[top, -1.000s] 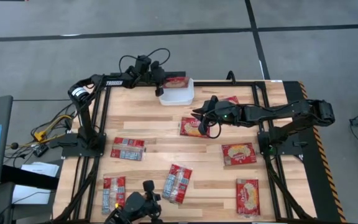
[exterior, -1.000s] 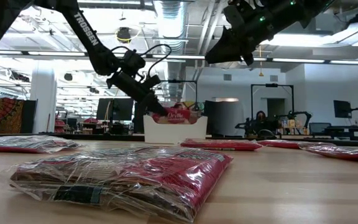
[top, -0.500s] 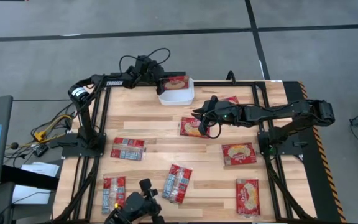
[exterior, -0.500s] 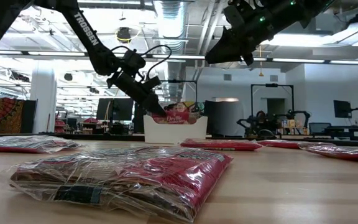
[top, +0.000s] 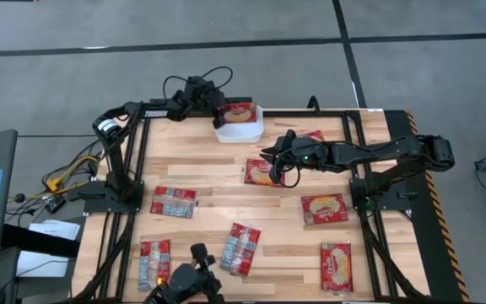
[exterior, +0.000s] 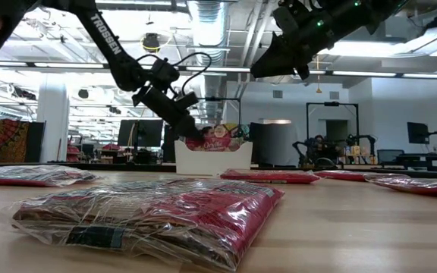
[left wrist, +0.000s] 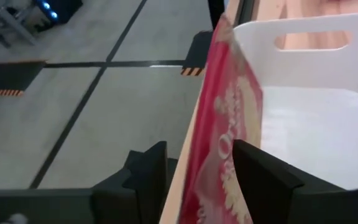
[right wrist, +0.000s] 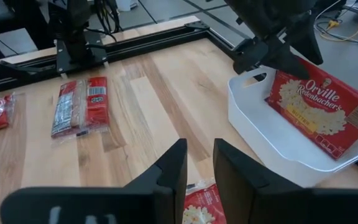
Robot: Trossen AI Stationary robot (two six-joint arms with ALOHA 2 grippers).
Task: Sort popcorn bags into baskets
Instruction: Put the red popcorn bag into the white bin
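Note:
The white basket [top: 226, 135] stands at the table's far edge, left of centre. A red popcorn bag [top: 238, 112] sits tilted in it, its lower end inside and its upper end leaning on the far rim [right wrist: 319, 102]. My left gripper [top: 216, 105] is open at the basket's left end, with the bag's near edge [left wrist: 222, 143] between its fingers. My right gripper [top: 267, 155] hovers high above another bag [top: 260, 172] at the table's middle. Its fingers [right wrist: 199, 180] stand slightly apart with nothing between them. My left gripper stands with one finger on each face of the bag's near edge [left wrist: 229, 186], coming slantwise from the table's left. I cannot tell whether either finger touches the bag. The bag rests in the basket on its own.
Loose popcorn bags lie on the wooden table at the left [top: 174, 202], the near middle [top: 240, 248], the near left [top: 154, 260], the right [top: 324, 209] and the near right [top: 336, 266]. One more [top: 313, 135] lies partly under my right arm.
My left gripper has opened its fingers from the bag and stayed nearly in place. The bag leans in the basket. My right arm has kept still.

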